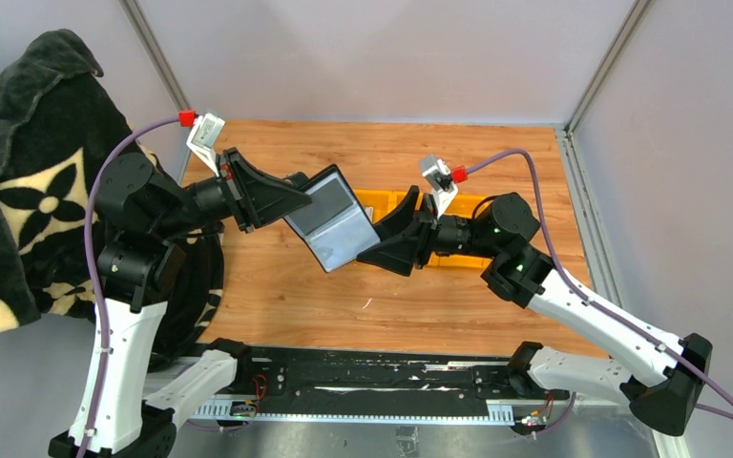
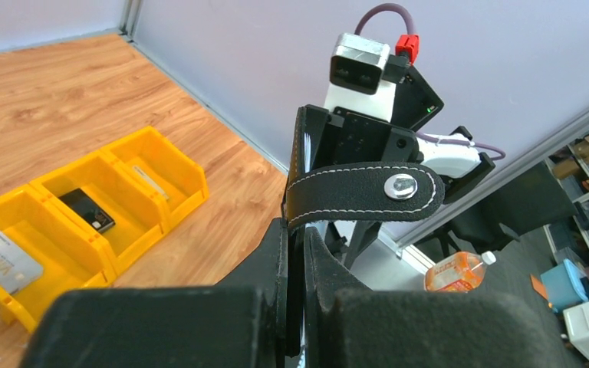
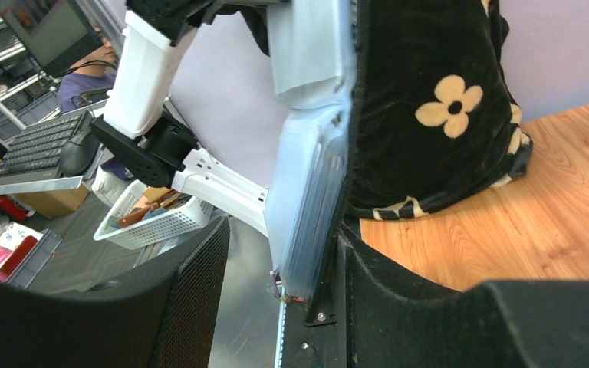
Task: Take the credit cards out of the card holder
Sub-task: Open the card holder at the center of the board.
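Card holder (image 1: 332, 221) position: airborne above the table (image 1: 277, 305), tilted, spanning the gap between both grippers and touching no surface. Left gripper (image 1: 298, 196) is clenched on the holder's upper-left end. The left wrist view shows the black edge pinched between the fingers, and the stitched strap (image 2: 364, 192) with its metal stud folded across the far end. The holder's plastic sleeves appear in the right wrist view as a pale stack seen edge-on. Right gripper (image 1: 385, 243) straddles the lower-right end with jaws released: the stack lies against one finger, and a clear gap separates it from the other. Open wood lies below the holder and toward the near edge. Behind the holder, a yellow bin (image 2: 184, 184) with three compartments sits on the table. One compartment holds a grey card (image 2: 4, 261), the next a black block (image 2: 86, 209). A black flower-patterned blanket (image 1: 29, 172) is draped at the left. Pale walls enclose the table on three sides.
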You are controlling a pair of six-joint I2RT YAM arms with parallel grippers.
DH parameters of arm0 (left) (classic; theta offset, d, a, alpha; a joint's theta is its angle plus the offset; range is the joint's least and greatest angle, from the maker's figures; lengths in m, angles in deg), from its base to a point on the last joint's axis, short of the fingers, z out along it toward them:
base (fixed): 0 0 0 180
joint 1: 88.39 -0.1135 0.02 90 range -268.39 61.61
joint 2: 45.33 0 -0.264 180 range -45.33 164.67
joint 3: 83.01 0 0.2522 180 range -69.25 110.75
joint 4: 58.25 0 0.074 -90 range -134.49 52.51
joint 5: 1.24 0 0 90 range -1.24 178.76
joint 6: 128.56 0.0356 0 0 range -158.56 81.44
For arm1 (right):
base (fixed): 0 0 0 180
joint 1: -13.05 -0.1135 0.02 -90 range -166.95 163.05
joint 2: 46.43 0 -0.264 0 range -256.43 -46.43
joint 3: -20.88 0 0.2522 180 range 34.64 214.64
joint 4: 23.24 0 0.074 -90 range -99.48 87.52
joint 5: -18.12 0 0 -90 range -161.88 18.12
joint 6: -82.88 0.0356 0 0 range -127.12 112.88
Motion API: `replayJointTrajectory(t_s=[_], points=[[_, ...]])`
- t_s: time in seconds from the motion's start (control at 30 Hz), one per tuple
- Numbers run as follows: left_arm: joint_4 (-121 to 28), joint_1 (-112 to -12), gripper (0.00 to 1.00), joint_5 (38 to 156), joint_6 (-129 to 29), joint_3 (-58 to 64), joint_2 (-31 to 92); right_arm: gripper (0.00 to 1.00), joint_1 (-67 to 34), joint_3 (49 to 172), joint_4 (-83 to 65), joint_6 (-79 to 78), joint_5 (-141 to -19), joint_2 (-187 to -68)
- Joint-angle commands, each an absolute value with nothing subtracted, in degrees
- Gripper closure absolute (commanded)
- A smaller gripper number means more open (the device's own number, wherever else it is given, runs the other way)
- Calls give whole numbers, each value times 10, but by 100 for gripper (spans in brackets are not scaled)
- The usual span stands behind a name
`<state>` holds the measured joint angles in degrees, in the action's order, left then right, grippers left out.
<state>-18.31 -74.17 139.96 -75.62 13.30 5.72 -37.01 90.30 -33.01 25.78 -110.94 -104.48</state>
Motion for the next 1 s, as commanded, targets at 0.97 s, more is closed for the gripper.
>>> replayJointTrajectory(t_s=[0.97], points=[[-182, -742, 100, 1392, -770, 171, 76, 78, -393, 928, -325, 184, -1110, -1010]])
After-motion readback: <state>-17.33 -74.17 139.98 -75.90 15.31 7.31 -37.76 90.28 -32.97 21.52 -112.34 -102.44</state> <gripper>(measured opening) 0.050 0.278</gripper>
